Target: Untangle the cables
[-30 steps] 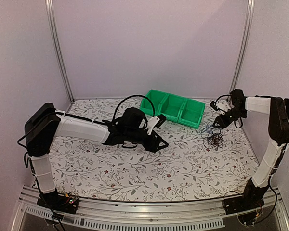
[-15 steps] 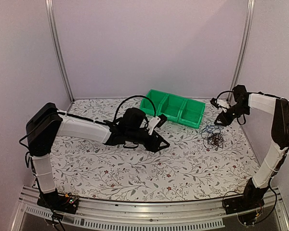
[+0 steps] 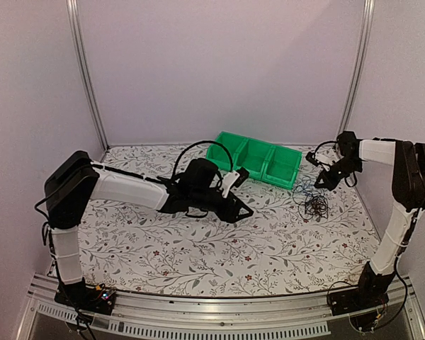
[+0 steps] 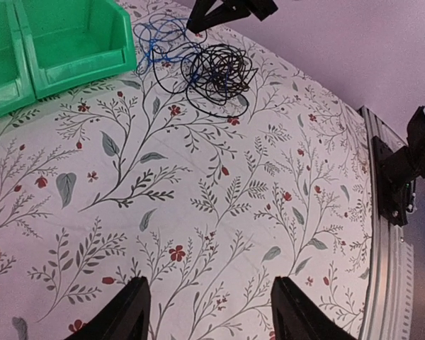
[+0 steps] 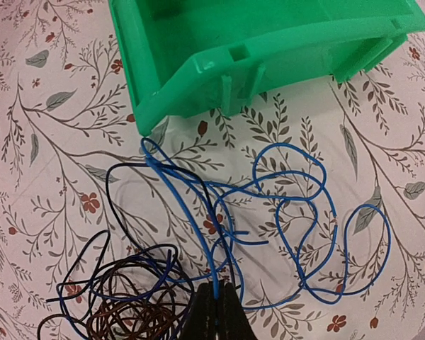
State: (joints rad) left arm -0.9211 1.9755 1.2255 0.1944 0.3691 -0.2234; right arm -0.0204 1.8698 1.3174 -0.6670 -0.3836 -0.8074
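Tabletop: right tool tight on cables

A desk is noted, covered in a white cloth printed with grey leaf sprigs and small red flowers. It is enclosed at the back and on both sides by plain pale walls. Metal posts are set at the two rear corners. A slotted metal rail is fitted along the near edge. The lighting is recorded as soft and even, with a faint pink cast.
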